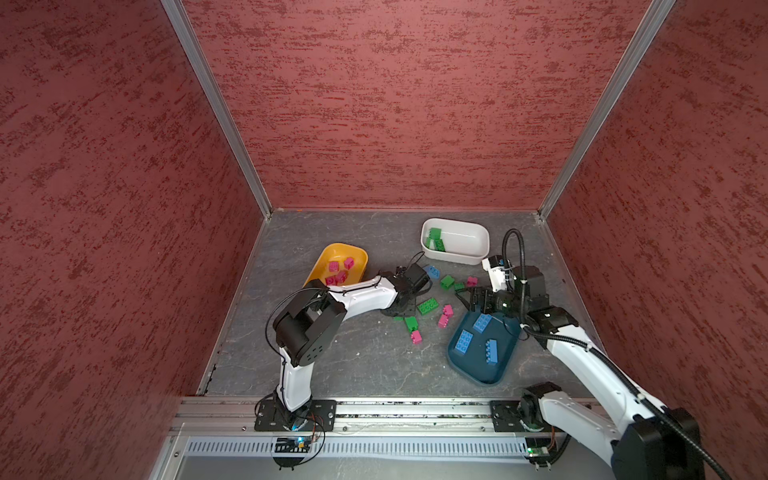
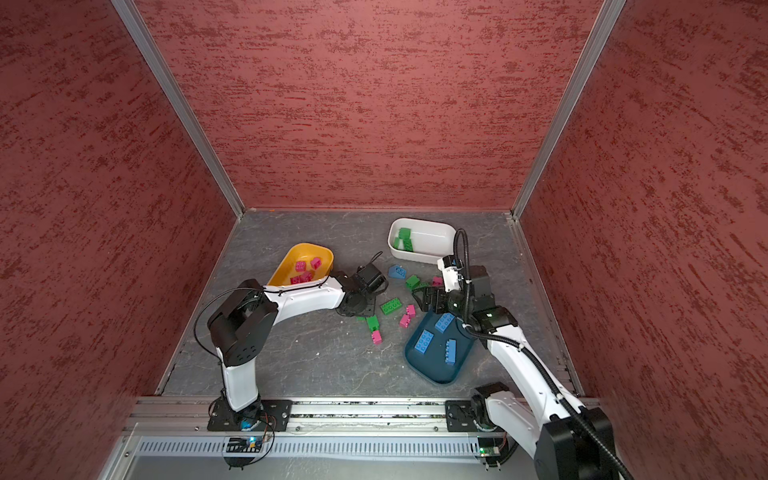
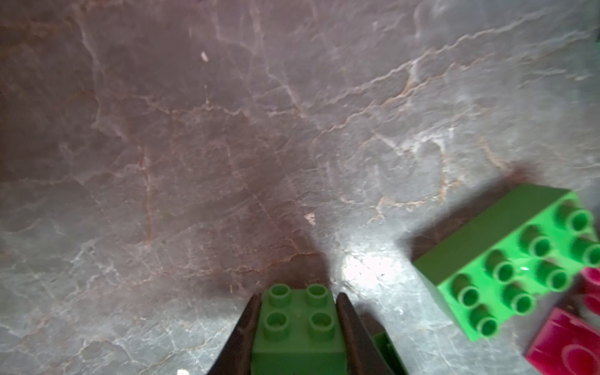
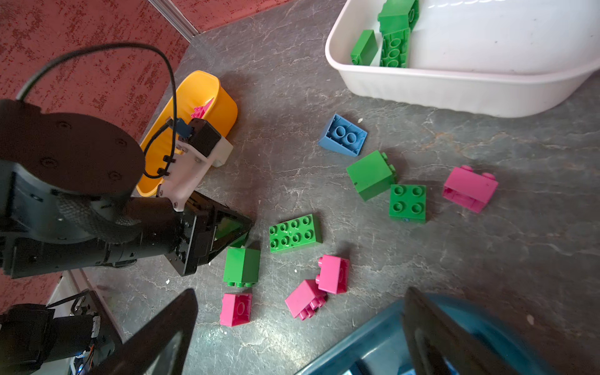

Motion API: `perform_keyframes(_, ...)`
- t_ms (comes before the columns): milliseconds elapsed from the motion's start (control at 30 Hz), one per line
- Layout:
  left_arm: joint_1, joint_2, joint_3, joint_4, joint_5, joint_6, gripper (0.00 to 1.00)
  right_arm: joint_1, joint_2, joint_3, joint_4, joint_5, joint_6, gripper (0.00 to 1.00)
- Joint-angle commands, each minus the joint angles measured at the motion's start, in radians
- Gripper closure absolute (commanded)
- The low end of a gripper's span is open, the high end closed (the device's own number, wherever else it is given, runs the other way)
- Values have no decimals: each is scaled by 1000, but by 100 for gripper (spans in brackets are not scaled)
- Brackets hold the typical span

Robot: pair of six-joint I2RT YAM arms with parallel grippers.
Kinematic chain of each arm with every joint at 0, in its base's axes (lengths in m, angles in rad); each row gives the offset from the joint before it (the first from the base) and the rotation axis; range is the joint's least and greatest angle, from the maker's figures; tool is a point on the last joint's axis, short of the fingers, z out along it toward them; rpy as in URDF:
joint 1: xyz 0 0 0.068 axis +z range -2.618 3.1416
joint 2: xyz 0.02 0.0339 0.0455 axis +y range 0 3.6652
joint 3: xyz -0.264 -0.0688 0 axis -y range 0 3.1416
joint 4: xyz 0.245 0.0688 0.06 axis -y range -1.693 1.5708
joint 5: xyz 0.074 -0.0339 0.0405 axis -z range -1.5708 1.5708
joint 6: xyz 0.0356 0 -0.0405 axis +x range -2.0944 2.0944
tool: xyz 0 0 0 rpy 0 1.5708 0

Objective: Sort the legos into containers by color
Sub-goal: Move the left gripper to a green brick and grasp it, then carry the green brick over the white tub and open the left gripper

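A: Left hand (image 3: 298, 296)?
B: Closed tight on a small green brick (image 3: 298, 337), low at the desk (image 3: 227, 146); a long green brick (image 3: 506, 259) lay just beside it.
A: Right hand (image 4: 301, 290)?
B: Spread wide, holding nothing (it hung over the rim of the teal bin (image 4: 367, 344)). Loose pink bricks (image 4: 332, 274) lay just ahead of it, the white bin (image 4: 454, 87) with green bricks (image 4: 394, 48) farther ahead.

Overhead stereo pair, wrist views near legos (image 4: 295, 232)
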Motion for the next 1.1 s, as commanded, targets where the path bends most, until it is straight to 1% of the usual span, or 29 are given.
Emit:
perform_keyframes(0, 29, -46, 66, -13, 11, 64, 75, -4, 7, -8, 29, 15, -6, 1)
perform_keyframes(200, 96, -22, 194, 22, 94, 165, 75, -9, 20, 1, 43, 45, 9, 1)
perform_keyframes(300, 121, 32, 297, 35, 92, 219, 74, -14, 39, 10, 59, 40, 16, 1)
perform_keyframes(467, 160, 148, 474, 95, 159, 264, 74, -18, 56, 34, 66, 45, 9, 1)
perform_keyframes(667, 185, 291, 655, 138, 232, 273, 74, -25, 54, 45, 55, 63, -5, 1)
perform_keyframes(767, 191, 341, 689, 216, 275, 273, 75, -33, 45, 45, 45, 68, -8, 1)
perform_keyframes(1067, 197, 503, 855, 353, 349, 269, 75, -57, 26, 50, 16, 68, -20, 1)
